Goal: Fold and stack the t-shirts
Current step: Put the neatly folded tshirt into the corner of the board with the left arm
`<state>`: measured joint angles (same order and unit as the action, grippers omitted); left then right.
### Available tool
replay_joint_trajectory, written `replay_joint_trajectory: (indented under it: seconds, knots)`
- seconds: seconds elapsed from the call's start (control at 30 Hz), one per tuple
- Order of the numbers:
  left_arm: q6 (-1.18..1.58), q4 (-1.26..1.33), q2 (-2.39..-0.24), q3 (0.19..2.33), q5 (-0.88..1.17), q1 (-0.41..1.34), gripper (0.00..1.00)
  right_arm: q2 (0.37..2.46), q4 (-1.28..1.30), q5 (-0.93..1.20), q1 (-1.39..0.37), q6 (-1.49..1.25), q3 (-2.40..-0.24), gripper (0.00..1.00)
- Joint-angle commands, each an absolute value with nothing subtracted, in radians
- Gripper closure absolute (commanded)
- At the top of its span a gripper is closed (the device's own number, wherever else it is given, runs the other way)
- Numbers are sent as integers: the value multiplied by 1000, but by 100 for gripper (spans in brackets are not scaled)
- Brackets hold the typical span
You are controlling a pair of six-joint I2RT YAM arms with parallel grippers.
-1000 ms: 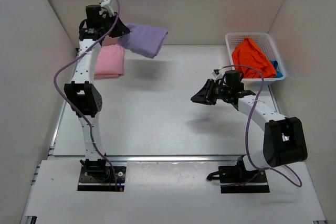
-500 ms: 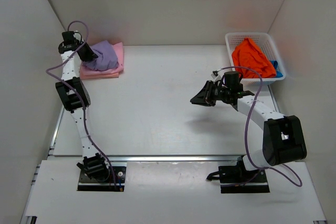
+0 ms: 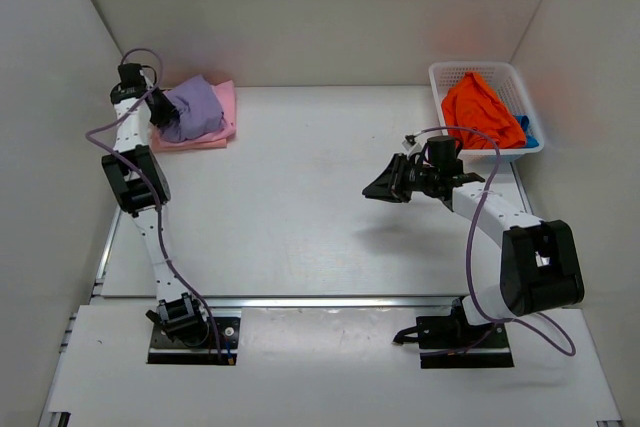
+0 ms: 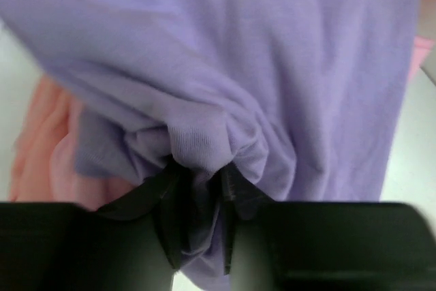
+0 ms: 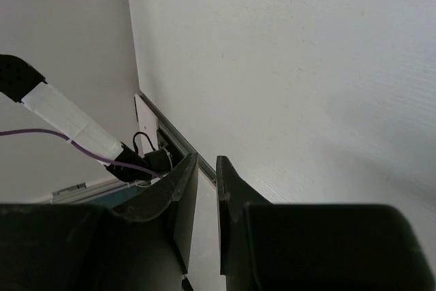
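four shirts (image 3: 196, 107), seemingly; one basket (image 3: 447, 71)

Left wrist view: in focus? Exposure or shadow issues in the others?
Left wrist: purple t-shirt fills the frame, knit sharp only near the dark, blurred left claw; top-left corner blown out. Right wrist: right claw underexposed against bright table. Top external: even light, soft arm shadows.

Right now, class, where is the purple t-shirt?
The purple t-shirt lies bunched on the pink t-shirt at the table's far left corner in the top view, its edge between the left fingers.
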<state>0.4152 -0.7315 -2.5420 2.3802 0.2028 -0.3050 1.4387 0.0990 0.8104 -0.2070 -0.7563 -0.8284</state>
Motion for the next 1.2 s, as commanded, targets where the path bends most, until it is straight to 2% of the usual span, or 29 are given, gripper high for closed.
replay_joint_trajectory:
  seconds: [0.0,0.1,0.33,0.43,0.6,0.67,0.73,0.77,0.8,0.9,1.07,1.17]
  knots:
    - [419,-799,-2398,2342,11,-304,59,1430,71,824,-213,-749,-851,85]
    - [440,-767,-2323,2255,-54,-307,52,1422,64,824,-209,-753,-844,85]
    - [468,-681,-2143,2118,-144,-278,54,1411,60,831,-212,-758,-822,85]
    - [448,-705,-2131,2163,-153,-221,52,1410,45,842,-207,-761,-819,85]
    - [376,-846,-2213,2409,-179,-123,51,1410,31,851,-210,-767,-812,85]
    - [374,-887,-2204,2415,-155,-106,51,1407,29,851,-216,-769,-818,85]
    - [373,-858,-2133,2340,-82,-80,46,1401,31,842,-213,-766,-816,85]
    - [355,-812,-2111,2262,-7,-75,19,1396,32,842,-215,-758,-805,85]
    - [325,-784,-2050,2167,65,-60,2,1397,37,839,-212,-750,-796,85]
    - [325,-686,-1886,1938,141,-19,1,1373,63,833,-184,-718,-765,85]
    - [359,-686,-1636,1616,248,57,1,1319,156,813,-120,-640,-741,84]
    - [350,-684,-1493,1433,212,122,1,1260,207,802,-78,-606,-712,84]
